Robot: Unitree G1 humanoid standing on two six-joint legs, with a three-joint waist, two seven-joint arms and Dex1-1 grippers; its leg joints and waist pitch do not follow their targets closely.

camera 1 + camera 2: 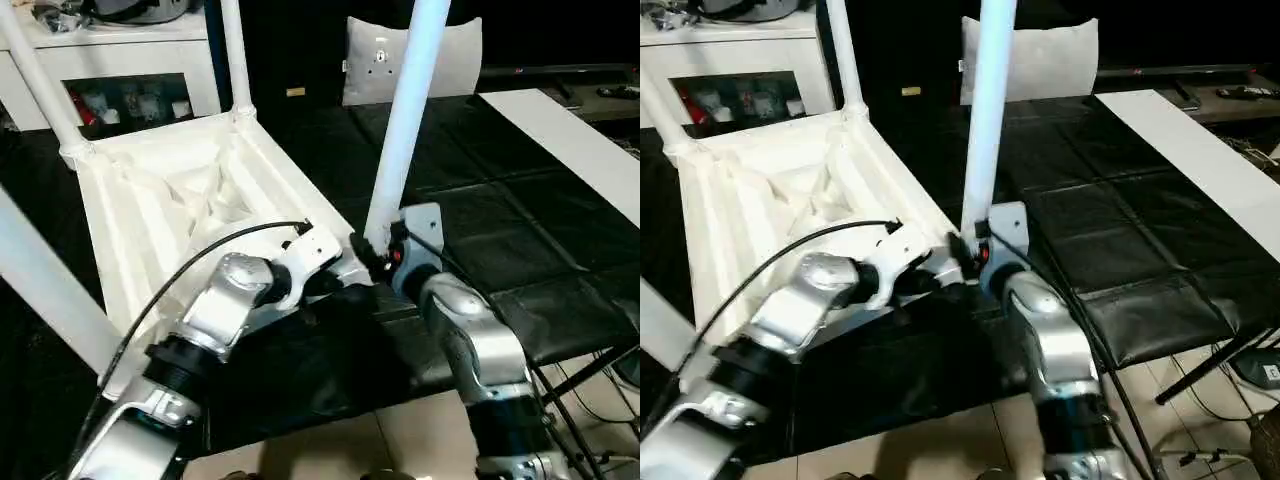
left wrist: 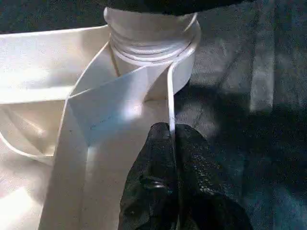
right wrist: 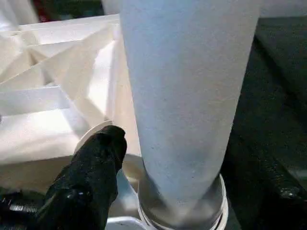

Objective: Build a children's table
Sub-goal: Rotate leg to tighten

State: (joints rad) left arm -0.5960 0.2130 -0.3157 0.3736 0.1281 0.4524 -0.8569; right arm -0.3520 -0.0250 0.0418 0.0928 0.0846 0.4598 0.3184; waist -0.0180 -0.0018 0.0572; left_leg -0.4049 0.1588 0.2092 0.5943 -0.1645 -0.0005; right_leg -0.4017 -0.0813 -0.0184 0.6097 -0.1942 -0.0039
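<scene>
The children's table top (image 1: 150, 215) lies upside down on black mats, ribbed underside up. White legs stand in its far corner sockets (image 1: 237, 55) (image 1: 40, 85), and another leg (image 1: 45, 290) crosses at the left. A fourth leg (image 1: 410, 120) stands upright in the near right socket (image 2: 148, 52). My left gripper (image 2: 172, 139) is shut on the top's thin rim just beside that socket. My right gripper (image 1: 375, 255) sits at the base of the fourth leg (image 3: 187, 96). One black finger (image 3: 103, 153) stands a little off the leg; the other finger shows dark on its right side, also off it.
A grey-white pillow (image 1: 455, 60) leans at the back. A white cabinet (image 1: 110, 60) stands at the back left. A long white board (image 1: 570, 140) lies along the right. The black mats (image 1: 500, 230) end near me over tiled floor, with cables (image 1: 590, 400) at the right.
</scene>
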